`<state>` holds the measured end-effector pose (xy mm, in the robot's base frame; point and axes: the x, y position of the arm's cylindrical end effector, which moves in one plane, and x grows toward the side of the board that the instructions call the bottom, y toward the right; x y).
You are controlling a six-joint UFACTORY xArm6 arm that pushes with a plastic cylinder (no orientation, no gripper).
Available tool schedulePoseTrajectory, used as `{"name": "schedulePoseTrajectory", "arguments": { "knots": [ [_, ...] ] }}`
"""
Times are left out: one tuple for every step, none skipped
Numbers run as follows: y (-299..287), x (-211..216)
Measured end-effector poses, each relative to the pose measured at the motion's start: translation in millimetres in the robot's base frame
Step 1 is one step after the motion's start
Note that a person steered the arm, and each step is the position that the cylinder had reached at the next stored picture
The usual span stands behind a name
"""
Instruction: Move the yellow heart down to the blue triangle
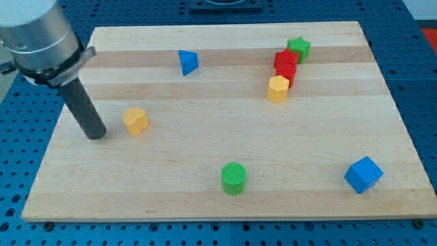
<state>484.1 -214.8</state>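
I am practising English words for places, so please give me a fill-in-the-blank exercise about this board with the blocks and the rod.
1. My tip is just to the view's ____ of the yellow heart.
2. The blue triangle lies nearer the view's ____ edge than the yellow heart.
3. The green cylinder is to the view's left of the blue ____.
4. The green star touches a ____ block.

Missing words: left; top; cube; red
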Motion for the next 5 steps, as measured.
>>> {"name": "schedulePoseTrajectory", "arguments": {
  "knots": [
    [32, -3],
    [70, -21],
    [95, -53],
    [100, -93],
    [101, -101]
  ]
}}
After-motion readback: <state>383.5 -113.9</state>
